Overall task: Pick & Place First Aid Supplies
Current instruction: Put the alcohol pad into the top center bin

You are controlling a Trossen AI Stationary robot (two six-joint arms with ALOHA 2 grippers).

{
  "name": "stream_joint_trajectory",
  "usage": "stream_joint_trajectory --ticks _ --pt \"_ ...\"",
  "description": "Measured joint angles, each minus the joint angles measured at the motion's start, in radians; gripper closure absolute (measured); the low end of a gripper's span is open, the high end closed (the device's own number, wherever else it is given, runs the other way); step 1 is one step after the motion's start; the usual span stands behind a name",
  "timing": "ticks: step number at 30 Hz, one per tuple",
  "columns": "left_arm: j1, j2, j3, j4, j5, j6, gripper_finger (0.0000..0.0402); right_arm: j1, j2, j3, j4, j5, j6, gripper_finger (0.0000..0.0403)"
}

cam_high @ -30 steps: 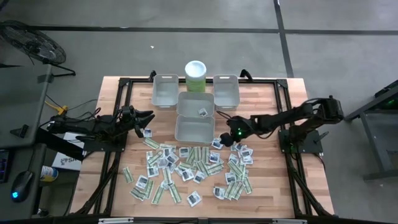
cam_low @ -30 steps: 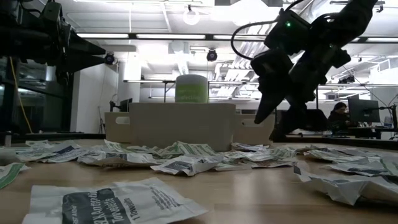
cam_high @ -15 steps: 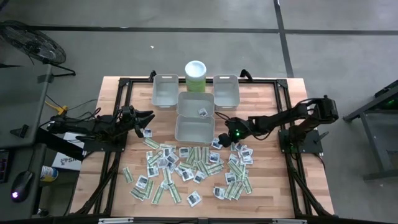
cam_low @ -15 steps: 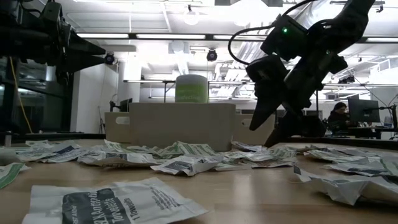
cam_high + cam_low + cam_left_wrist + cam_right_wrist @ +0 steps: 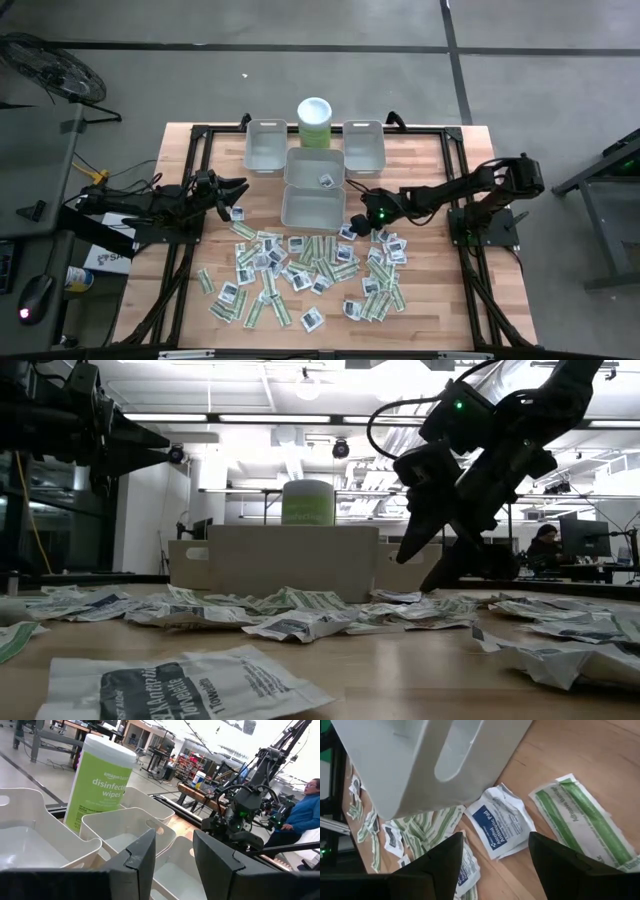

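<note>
Several first aid packets (image 5: 300,270), pale green-white strips and small white squares with dark print, lie flat across the near half of the table. One more lies in the middle bin (image 5: 325,180). My right gripper (image 5: 352,222) is open, fingers slanting down, just above the packets at the near bin's right corner (image 5: 412,575). In the right wrist view a white square packet with blue print (image 5: 497,827) lies flat between its fingers (image 5: 496,840), with a green strip (image 5: 580,820) beside it. My left gripper (image 5: 235,190) is open and hovers left of the bins (image 5: 172,865).
Four grey bins stand at the far middle of the table: two side by side (image 5: 265,147) (image 5: 364,147), two in a row toward me (image 5: 316,167) (image 5: 313,206). A pale green white-lidded canister (image 5: 315,122) stands behind them. Bare wood lies at the table's left and right edges.
My right gripper has moved a little toward the table's left edge and slightly down, staying open, and now stands nearer the near bin's right corner over the packets. The left arm and the packets have kept still.
</note>
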Motion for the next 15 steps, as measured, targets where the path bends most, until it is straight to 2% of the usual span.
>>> stream_joint_trajectory --ticks 15 --pt "0.000 0.000 0.000 0.000 0.000 0.000 0.0270 0.012 0.000 0.000 -0.016 0.040 -0.002 0.0183"
